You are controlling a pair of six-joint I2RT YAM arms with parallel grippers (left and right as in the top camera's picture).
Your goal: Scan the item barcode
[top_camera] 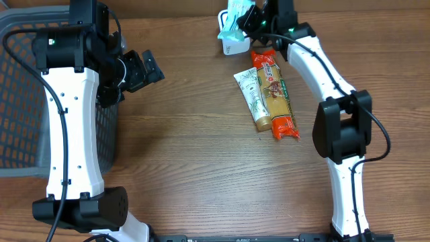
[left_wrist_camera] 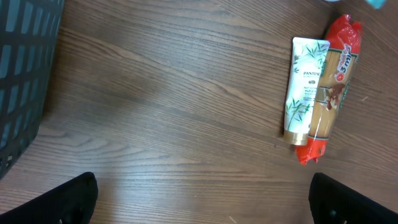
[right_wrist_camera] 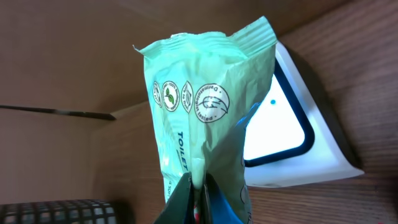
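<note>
Right gripper (right_wrist_camera: 198,196) is clamped on the mint-green crinkly plastic wipes pack (right_wrist_camera: 199,106). The pack's long axis runs straight out from the fingers, overlapping the lit window of the white wedge-shaped scanner (right_wrist_camera: 292,146). Left gripper (top_camera: 146,67) gapes wide, well away from the scanner.

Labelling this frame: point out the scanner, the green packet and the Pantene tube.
scanner (right_wrist_camera: 278,130), right wrist view, lit window.
green packet (right_wrist_camera: 199,106), right wrist view, printed upper face.
Pantene tube (left_wrist_camera: 303,90), left wrist view, mid body.

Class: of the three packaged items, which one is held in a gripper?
The mint-green wipes pack, pinched by the right gripper; the Pantene tube and red pasta packet lie flat.
</note>
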